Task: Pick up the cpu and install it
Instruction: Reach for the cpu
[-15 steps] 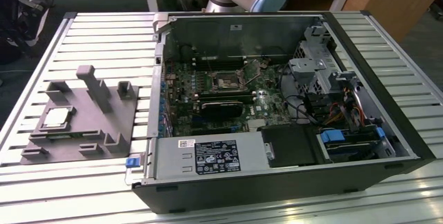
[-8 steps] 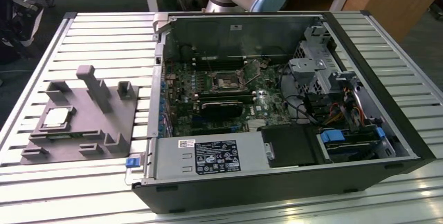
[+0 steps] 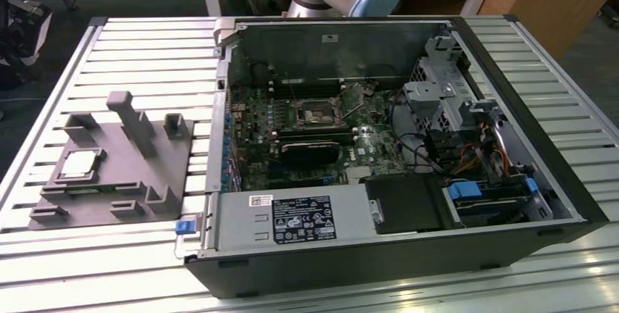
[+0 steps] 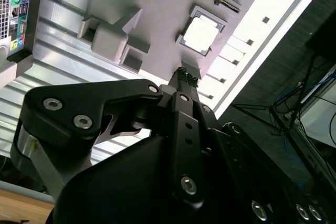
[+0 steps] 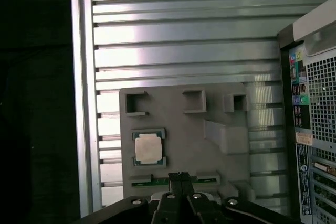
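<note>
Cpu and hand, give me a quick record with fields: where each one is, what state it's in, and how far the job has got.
cpu: lies flat in a recess of the grey tray, at the exterior view's left
hand: shut, holding nothing, apart from the cpu in both wrist views
socket: dark square frame on the board inside the open computer case
tray position: on the slatted table, beside the case
progress: cpu not yet picked up

Slatted aluminium table (image 3: 145, 45) carries two items. Grey plastic tray (image 3: 188, 155) sits toward the exterior view's left. Open computer case (image 3: 387, 273) lies just beside it, possibly touching; edge contact unclear.
</note>
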Available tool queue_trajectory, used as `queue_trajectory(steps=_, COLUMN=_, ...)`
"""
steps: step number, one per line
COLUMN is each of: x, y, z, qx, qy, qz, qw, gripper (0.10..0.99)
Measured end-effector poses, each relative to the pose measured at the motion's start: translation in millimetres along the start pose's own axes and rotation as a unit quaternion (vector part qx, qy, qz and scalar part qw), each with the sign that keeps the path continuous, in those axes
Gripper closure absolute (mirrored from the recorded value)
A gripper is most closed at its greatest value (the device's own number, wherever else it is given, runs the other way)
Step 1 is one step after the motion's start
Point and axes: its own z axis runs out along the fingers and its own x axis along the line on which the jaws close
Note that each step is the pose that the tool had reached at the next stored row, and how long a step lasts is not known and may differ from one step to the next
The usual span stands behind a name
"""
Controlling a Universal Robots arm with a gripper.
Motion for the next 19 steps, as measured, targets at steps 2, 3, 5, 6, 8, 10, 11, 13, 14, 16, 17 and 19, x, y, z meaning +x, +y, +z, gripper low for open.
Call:
queue_trajectory(steps=2, x=2.3, y=-0.2, z=0.1, qx=0.0, qy=0.0, qz=0.0, qw=1.0, gripper=0.98)
queue_trajectory(steps=3, x=3.3, y=-0.3, z=0.2, qx=0.0, qy=0.0, qz=0.0, qw=1.0, gripper=0.98)
queue_trajectory(steps=5, x=5.5, y=-0.4, z=0.3, qx=0.0, qy=0.0, qz=0.0, qw=1.0, gripper=0.98)
queue_trajectory(steps=6, x=6.8, y=-0.6, z=0.3, qx=0.0, qy=-0.0001, qz=0.0, qw=1.0, gripper=0.98)
queue_trajectory(steps=8, x=9.5, y=-0.7, z=0.4, qx=0.0, qy=0.0, qz=0.0, qw=1.0, gripper=0.98)
queue_trajectory(steps=10, x=12.9, y=-1.1, z=0.7, qx=0.0, qy=0.0, qz=0.0, qw=1.0, gripper=0.98)
queue_trajectory(steps=11, x=14.5, y=-1.2, z=0.8, qx=0.0, qy=0.0, qz=0.0, qw=1.0, gripper=0.98)
queue_trajectory(steps=13, x=18.0, y=-1.5, z=1.1, qx=0.0, qy=0.0, qz=0.0, qw=1.0, gripper=0.98)
queue_trajectory(steps=14, x=19.7, y=-1.7, z=1.3, qx=0.0, qy=0.0, qz=0.0, qw=1.0, gripper=0.98)
queue_trajectory(steps=16, x=23.0, y=-1.9, z=1.5, qx=0.0, qy=-0.0001, qz=0.0, qw=1.0, gripper=0.98)
queue_trajectory(steps=17, x=24.4, y=-2.0, z=1.6, qx=0.0, qy=0.0, qz=0.0, qw=1.0, gripper=0.98)
queue_trajectory(steps=19, x=26.9, y=-2.2, z=1.7, qx=0.0, qy=0.0, qz=0.0, qw=1.0, gripper=0.98)
